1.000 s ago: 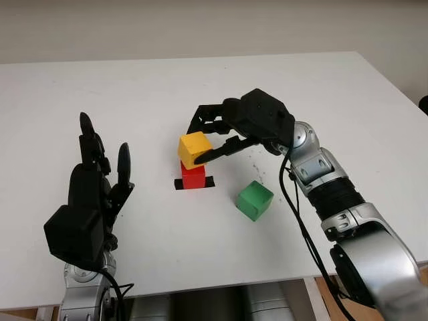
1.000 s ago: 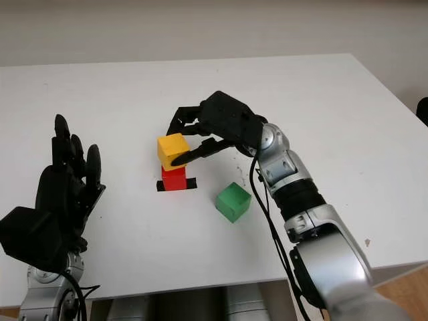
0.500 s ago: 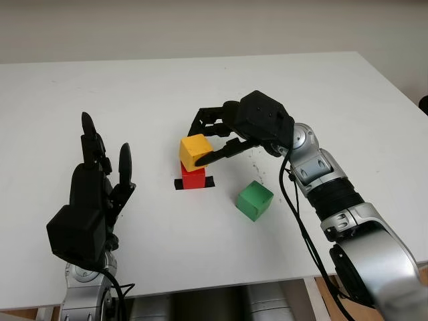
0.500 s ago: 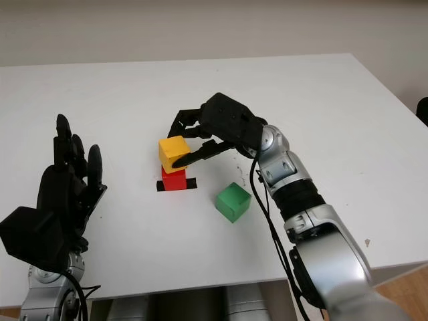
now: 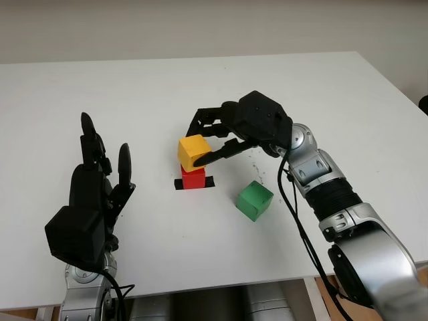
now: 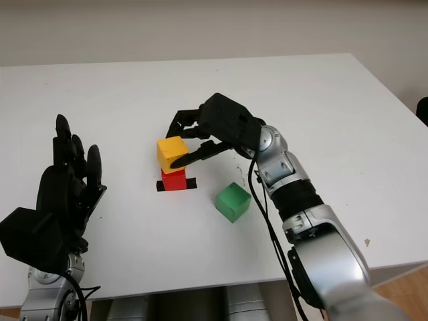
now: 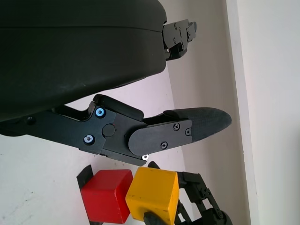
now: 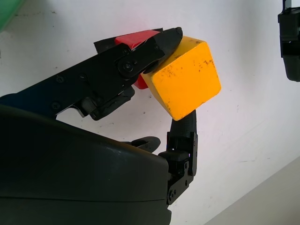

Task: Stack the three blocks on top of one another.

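The white table (image 5: 321, 87) carries a red block (image 5: 193, 178) on black tape (image 5: 209, 182) and, nearby, a green block (image 5: 254, 200).

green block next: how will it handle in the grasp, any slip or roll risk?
The green block looks rigid and flat-faced, so it probably won't roll. Its faces seem smooth, so slight slip is possible. It sits rotated on the table, so the right hand, now gripping the yellow block, may need realigning.

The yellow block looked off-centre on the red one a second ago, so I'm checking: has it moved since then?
Yes, slightly. The yellow block, held in the right hand, has edged leftward relative to the red block, which stays on its black mark.
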Controlling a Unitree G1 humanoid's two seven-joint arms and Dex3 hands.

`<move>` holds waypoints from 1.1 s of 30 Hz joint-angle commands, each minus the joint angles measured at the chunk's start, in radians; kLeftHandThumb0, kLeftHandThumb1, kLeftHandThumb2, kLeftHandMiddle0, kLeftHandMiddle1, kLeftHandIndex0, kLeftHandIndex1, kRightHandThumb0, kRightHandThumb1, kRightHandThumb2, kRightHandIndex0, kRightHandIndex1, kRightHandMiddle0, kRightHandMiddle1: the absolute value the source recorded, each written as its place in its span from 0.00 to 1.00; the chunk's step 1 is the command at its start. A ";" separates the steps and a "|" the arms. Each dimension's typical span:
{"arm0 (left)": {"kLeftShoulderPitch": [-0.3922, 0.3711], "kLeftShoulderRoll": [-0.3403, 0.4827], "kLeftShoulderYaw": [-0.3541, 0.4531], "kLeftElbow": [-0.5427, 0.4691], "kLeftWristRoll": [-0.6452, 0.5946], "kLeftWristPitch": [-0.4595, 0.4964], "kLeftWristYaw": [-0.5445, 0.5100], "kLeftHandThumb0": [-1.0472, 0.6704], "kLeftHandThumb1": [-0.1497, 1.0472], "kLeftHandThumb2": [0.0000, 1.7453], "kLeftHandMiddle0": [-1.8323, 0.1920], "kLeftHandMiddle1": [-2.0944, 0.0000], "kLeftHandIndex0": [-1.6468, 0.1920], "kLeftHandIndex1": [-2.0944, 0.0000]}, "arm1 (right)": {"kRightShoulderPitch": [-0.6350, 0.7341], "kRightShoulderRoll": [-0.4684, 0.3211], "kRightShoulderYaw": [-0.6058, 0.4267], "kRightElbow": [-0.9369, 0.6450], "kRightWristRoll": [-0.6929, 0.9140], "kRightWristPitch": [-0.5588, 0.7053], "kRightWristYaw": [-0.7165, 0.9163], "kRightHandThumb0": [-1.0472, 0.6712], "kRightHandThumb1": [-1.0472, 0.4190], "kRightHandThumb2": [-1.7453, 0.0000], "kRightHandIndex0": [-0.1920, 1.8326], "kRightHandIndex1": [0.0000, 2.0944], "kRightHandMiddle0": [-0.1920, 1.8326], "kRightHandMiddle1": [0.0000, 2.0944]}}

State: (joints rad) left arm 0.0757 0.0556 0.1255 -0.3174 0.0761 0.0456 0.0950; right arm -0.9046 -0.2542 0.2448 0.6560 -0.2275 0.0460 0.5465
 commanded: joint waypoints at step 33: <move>0.012 -0.007 -0.008 -0.024 0.010 -0.009 -0.001 0.22 1.00 0.35 1.00 1.00 1.00 1.00 | -0.008 -0.010 0.028 0.027 -0.031 -0.081 0.006 0.29 0.06 0.97 0.24 0.01 0.20 0.68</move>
State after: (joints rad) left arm 0.0871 0.0471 0.1210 -0.3297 0.0810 0.0446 0.0923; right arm -0.9046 -0.2558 0.2673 0.6846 -0.2530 -0.0215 0.5560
